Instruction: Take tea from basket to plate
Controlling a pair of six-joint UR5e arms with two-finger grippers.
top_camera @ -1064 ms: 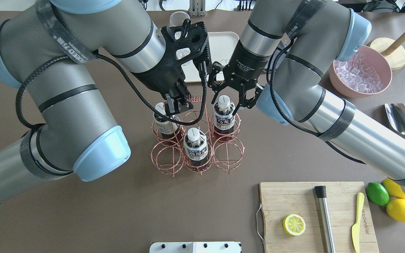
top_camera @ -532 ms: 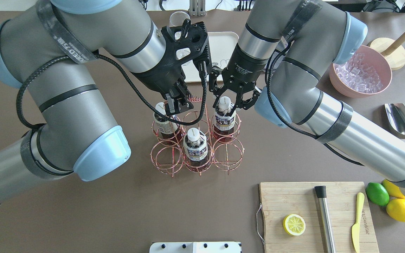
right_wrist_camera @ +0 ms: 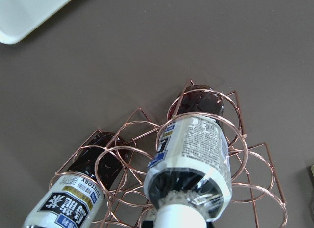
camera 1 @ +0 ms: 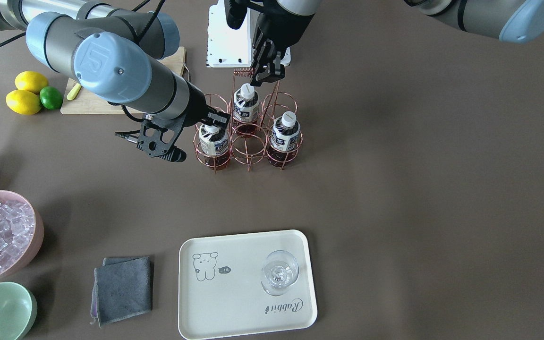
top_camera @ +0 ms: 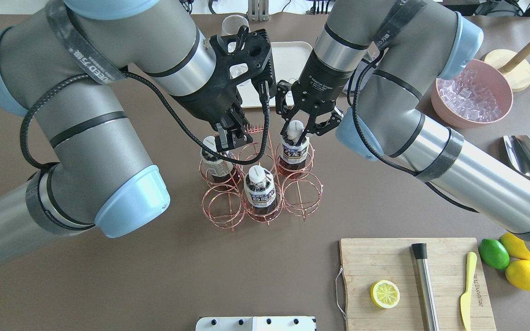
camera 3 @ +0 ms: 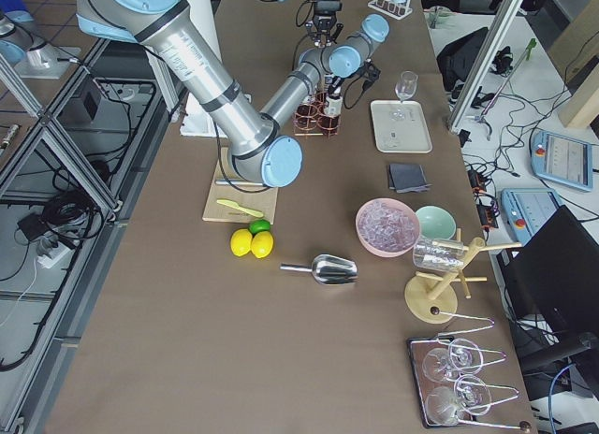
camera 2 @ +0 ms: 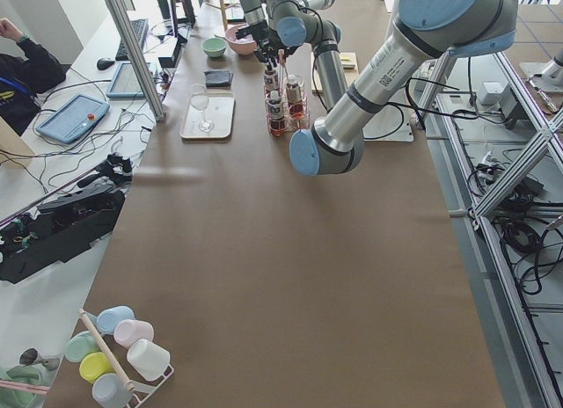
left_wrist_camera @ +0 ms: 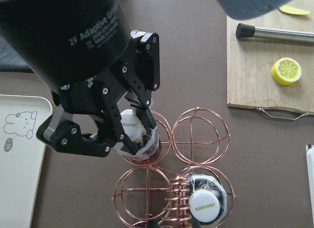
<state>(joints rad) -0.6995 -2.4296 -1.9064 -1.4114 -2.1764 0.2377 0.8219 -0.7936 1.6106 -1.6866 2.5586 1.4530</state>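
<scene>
Overhead exterior: right pincer (top_camera: pixel 296 133) tight on tea (top_camera: pixel 292 152).

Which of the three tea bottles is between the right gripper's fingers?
The tea in the basket's far right corner, overhead view: only its cap sits between the right gripper's fingers.

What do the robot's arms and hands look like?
The left arm and right arm are fat grey-and-silver tubes with pale blue joint caps and black straps. A braided black cable loops beside the left one. The left gripper and right gripper are black; the right has white lettering.
</scene>
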